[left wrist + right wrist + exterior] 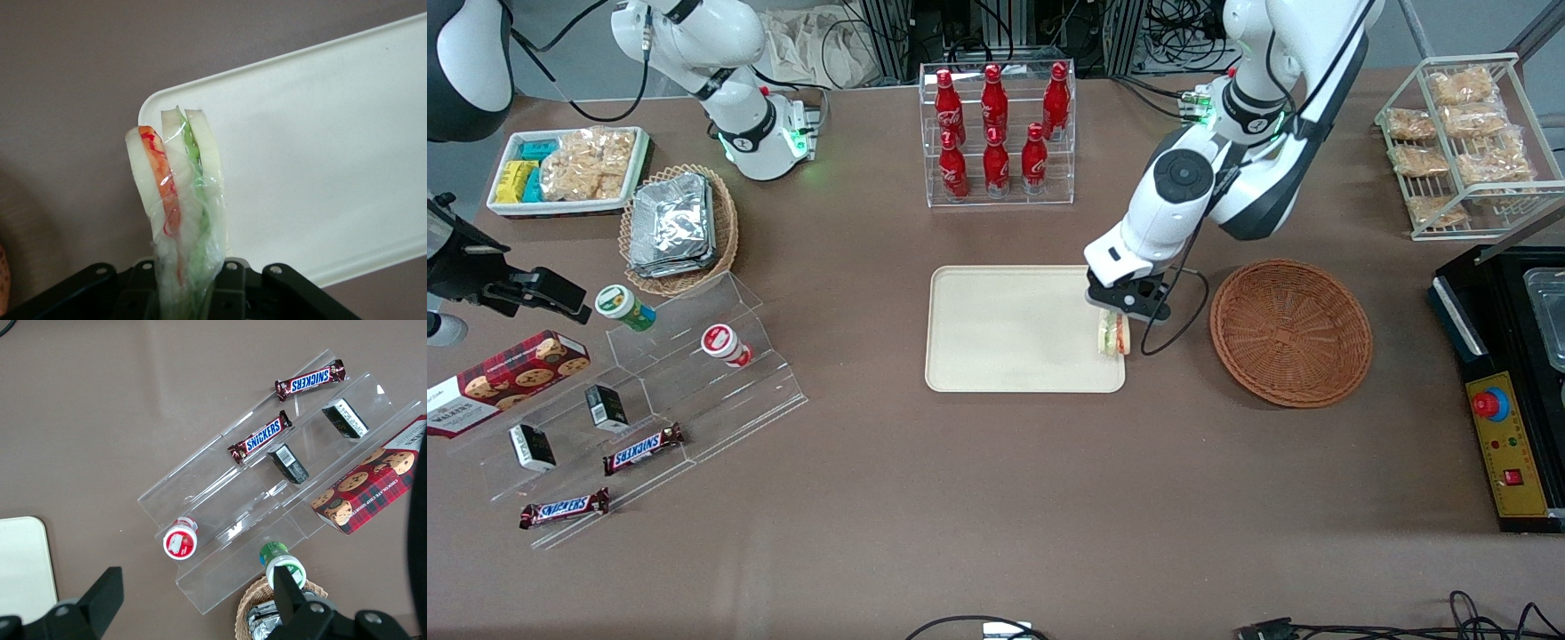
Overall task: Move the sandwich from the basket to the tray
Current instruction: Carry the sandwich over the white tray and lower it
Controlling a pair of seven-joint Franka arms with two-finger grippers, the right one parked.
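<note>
My left gripper [1113, 322] is shut on the plastic-wrapped sandwich [1112, 337], which hangs over the edge of the cream tray [1014, 333] that lies nearest the basket. In the left wrist view the sandwich [177, 200] shows pale bread with orange-red and green layers, held between the black fingers [230, 287] above a rounded corner of the tray [320, 160]. The reddish-brown wicker basket [1290, 332] stands beside the tray toward the working arm's end and holds nothing.
An acrylic rack of red cola bottles [996, 133] stands farther from the front camera than the tray. A tan basket of foil packets [679, 227], a white snack bin [567, 169] and clear steps with Snickers bars [640, 391] lie toward the parked arm's end. A black control box [1507, 391] sits at the working arm's end.
</note>
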